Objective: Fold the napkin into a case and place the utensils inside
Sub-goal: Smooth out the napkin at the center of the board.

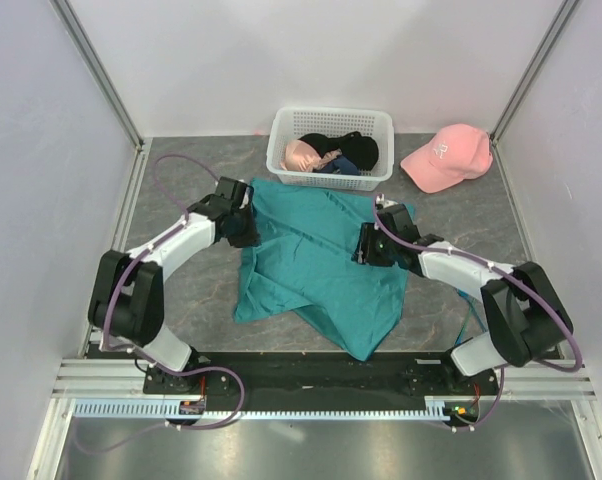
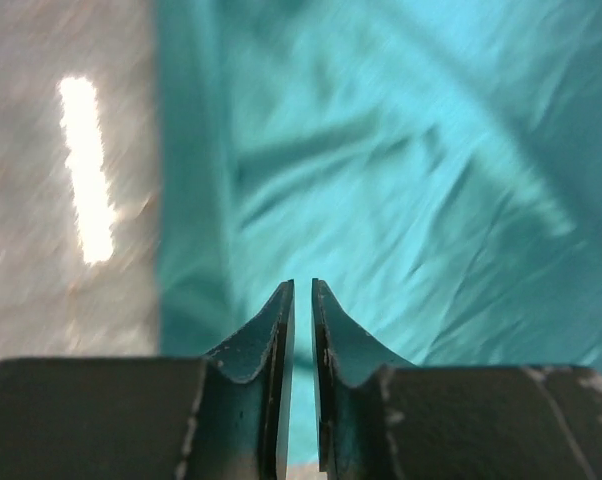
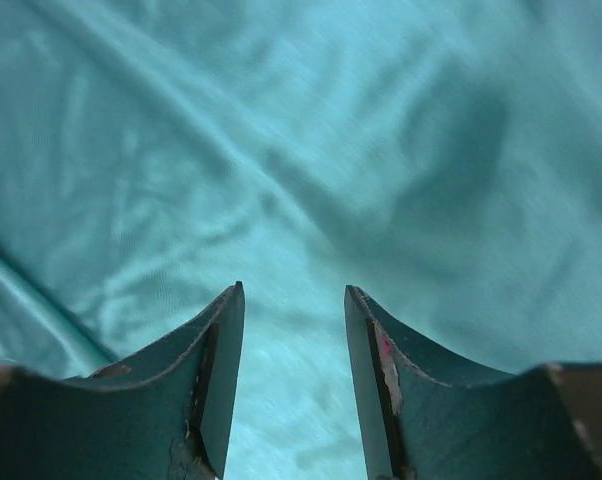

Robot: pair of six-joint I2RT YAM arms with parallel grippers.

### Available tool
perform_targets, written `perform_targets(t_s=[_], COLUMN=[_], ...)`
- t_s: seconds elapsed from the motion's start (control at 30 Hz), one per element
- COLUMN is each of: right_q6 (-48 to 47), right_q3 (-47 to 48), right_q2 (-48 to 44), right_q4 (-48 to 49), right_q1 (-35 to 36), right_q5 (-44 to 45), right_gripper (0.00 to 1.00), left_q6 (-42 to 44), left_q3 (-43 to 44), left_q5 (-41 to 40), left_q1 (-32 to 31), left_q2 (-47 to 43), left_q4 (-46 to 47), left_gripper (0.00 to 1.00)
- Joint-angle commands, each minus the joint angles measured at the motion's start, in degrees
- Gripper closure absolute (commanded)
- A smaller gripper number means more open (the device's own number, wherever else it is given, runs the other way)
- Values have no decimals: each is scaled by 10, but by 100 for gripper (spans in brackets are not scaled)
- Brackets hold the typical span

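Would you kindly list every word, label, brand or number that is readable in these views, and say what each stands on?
No text reads clearly in any view.
Pink cap: a small white emblem on its front, too small to read.
Napkin and basket: no print visible.
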Motion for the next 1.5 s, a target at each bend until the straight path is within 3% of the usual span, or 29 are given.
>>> perform_targets(t_s=[0.0,0.4,0.5,0.57,0.67,0.83,0.9,0.93,0.97,1.1,1.2,1.23,1.27,1.47], right_q6=[-17,6,9,8,5,-7,-13,-20,-23,-44,-49,-49,-44,-13], right_q3=[54,43,37,35,35,30,31,33,37,59,65,65,63,11], right_q2=[51,100,94,89,89,88,88,88,88,90,58,47,37,-34], right_q4=[8,41,41,40,38,30,23,21,16,-6,-29,-42,-50,-83], right_q1=[4,4,3,2,-1,-8,-8,-8,-8,-9,-6,-3,0,1], right_q5=[-32,-37,-33,-24,-23,-5,12,15,18,14,7,6,-1,-2], right_gripper=[47,53,54,53,54,54,54,54,54,53,50,48,46,39], left_q6=[5,-7,-31,-61,-97,-177,-191,-195,-192,-151,-91,-70,-69,-75], left_q3=[-74,-107,-98,-74,-70,-124,-136,-142,-142,-120,-121,-133,-138,-92], left_q5=[-24,-31,-70,-130,-186,-255,-272,-278,-272,-196,-53,53,88,129], left_q1=[-4,-61,-59,-57,-41,46,62,75,79,81,80,74,66,-52], left_q2=[-55,-42,-9,21,28,-105,-154,-190,-199,-200,-186,-179,-165,-83], left_q4=[-12,38,13,-46,-89,-110,-109,-109,-100,-91,-10,16,45,60], left_gripper=[84,88,89,98,98,98,92,84,80,79,83,86,86,91])
